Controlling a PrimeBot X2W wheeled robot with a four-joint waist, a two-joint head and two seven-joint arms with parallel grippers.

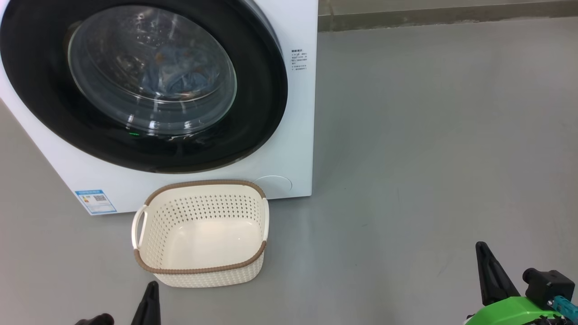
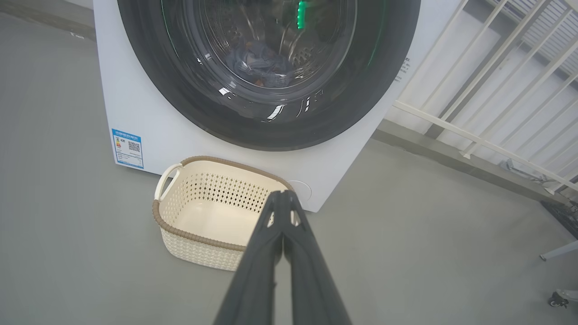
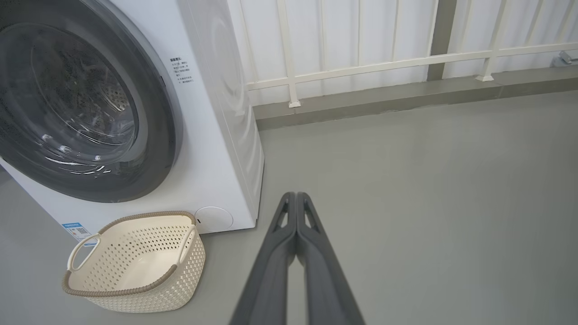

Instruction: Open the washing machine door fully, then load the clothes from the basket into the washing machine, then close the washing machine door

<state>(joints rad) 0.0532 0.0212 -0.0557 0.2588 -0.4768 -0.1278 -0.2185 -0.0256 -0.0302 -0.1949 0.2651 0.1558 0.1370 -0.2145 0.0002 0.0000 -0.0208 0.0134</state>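
Both claws empty. Left gripper (image 2: 284, 195): fingers pressed together tip to tip, nothing between them. Right gripper (image 3: 295, 195): same, closed on nothing. The basket (image 1: 203, 210) sits on the floor (image 1: 429, 158) just ahead of the left claw's tips and a little to their left. It is well off to the left of the right claw, which points at bare floor. Basket holds nothing. The washing machine door (image 1: 144, 81) is beyond and above the basket from the left claw and looks flush against the washing machine (image 1: 289, 149). Blue clothes (image 1: 176, 74) show behind the glass, low in the drum. Judgement: loading and closing look finished, and the only thing left is to confirm the latch. If that is in doubt, press with the closed left fingertips on the black rim, not on the bulging glass. Push square to the cabinet face on the side away from the hinge. I cannot tell from here which side that is. Bring the arm in over the basket, not through it, so the basket is not shoved. The right claw has no job here and is best kept where it is. Writing: a blue label sticker (image 1: 95, 201), left of the basket and low on the machine front, carries a QR code and small print, too small to read. A block of dark print (image 1: 299, 59) right of the door is also illegible. No brand name found.
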